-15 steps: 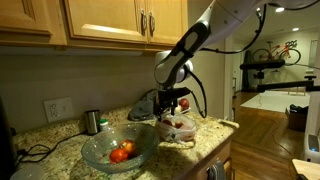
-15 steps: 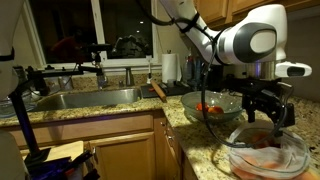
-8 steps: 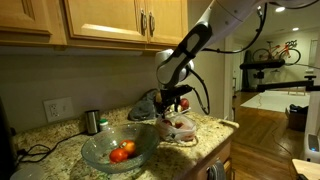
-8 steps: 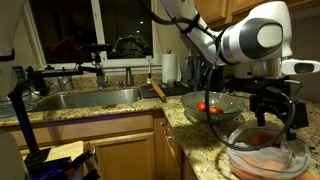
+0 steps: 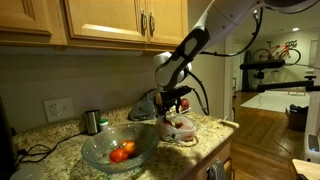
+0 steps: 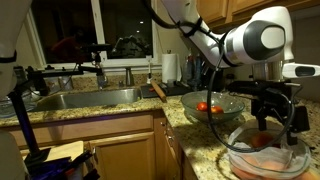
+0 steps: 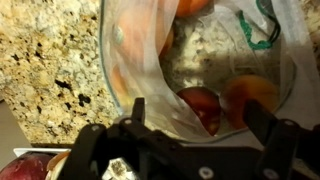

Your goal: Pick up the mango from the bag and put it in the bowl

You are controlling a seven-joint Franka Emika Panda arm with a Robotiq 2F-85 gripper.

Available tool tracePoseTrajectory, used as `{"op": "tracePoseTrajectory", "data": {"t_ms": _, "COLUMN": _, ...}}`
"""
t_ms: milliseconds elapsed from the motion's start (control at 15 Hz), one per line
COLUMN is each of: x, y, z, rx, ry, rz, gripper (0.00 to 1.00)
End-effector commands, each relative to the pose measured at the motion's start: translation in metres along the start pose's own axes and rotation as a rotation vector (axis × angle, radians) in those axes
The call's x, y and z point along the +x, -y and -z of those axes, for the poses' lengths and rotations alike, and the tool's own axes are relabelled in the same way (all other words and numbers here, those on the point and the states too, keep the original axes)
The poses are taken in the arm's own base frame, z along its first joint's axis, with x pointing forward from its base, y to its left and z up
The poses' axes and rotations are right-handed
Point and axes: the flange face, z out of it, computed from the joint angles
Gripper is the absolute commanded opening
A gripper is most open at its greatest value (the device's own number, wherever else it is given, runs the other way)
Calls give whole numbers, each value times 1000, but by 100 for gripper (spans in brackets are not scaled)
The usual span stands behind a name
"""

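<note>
Bowl [image 5: 143,140] sits well off to one side of the gripper [image 5: 172,105]. The bag [image 7: 200,50] lies right beneath its wide-open jaws and looks crinkly and slippery. The mango [image 7: 200,105] inside seems firm, smooth and easily bruised, so grip it across its round middle. Since a second ago, the gripper has drifted slightly sideways over the bag.

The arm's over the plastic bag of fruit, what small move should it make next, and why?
Probably lower straight down into the bag's mouth. The gripper is open, holds nothing and hangs just above the bag. In the wrist view a reddish fruit lies roughly between the jaws, so a short descent should bring it within grasp.
</note>
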Motion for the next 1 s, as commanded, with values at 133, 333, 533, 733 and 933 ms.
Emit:
{"op": "tracePoseTrajectory", "data": {"t_ms": 133, "x": 6, "y": 1, "z": -2, "rx": -38, "ry": 27, "rz": -24, "gripper": 100}}
{"op": "tracePoseTrajectory", "data": {"t_ms": 333, "x": 8, "y": 2, "z": -3, "rx": -29, "ry": 33, "rz": -19, "gripper": 100}}
{"op": "tracePoseTrajectory", "data": {"t_ms": 533, "x": 9, "y": 4, "z": -5, "rx": -20, "ry": 33, "rz": -15, "gripper": 100}}
{"op": "tracePoseTrajectory", "data": {"t_ms": 733, "x": 10, "y": 5, "z": -7, "rx": -12, "ry": 32, "rz": -11, "gripper": 100}}
{"op": "tracePoseTrajectory", "data": {"t_ms": 933, "x": 11, "y": 7, "z": -7, "rx": 16, "ry": 31, "rz": -8, "gripper": 100}}
